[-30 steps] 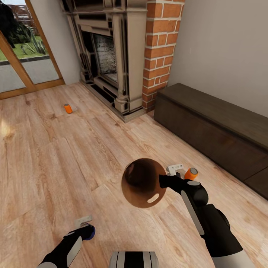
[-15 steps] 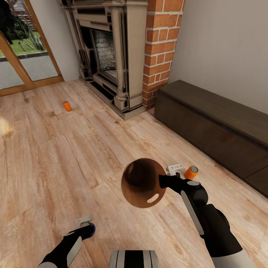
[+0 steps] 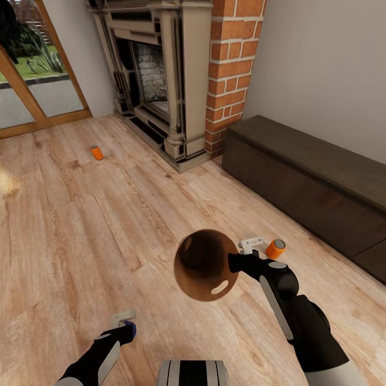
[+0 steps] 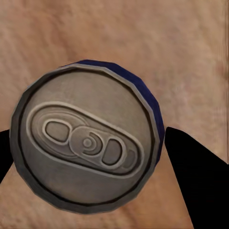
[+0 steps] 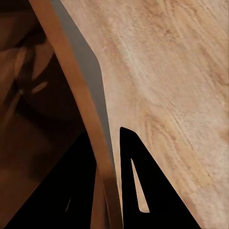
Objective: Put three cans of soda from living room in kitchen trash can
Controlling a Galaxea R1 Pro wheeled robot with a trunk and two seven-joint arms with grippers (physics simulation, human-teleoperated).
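My left gripper (image 3: 127, 327) is shut on the mottled blue soda can (image 4: 143, 88), low over the wood floor; in the left wrist view the can's grey metal top (image 4: 86, 143) sits between the dark fingers (image 4: 191, 167). My right gripper (image 3: 234, 261) is shut on the rim of the trash can (image 3: 205, 265), held tilted so its tan-brown inside and one handle slot face me. The right wrist view has the two fingers (image 5: 143, 181) pinching the bin's wall (image 5: 71, 81). One orange can (image 3: 275, 249) stands on the floor just beyond the right wrist. A second orange can (image 3: 96, 153) stands far off to the left.
The ornate pale fireplace (image 3: 155, 80) and red brick chimney (image 3: 230, 64) rise ahead. A long dark low bench (image 3: 305, 177) runs along the right wall. Glass doors (image 3: 32, 80) are at the far left. Light wood floor (image 3: 80, 241) spreads between them.
The whole view shifted slightly a second ago, so the camera moved. Both arms keep nearly the same pose, each still holding its load.
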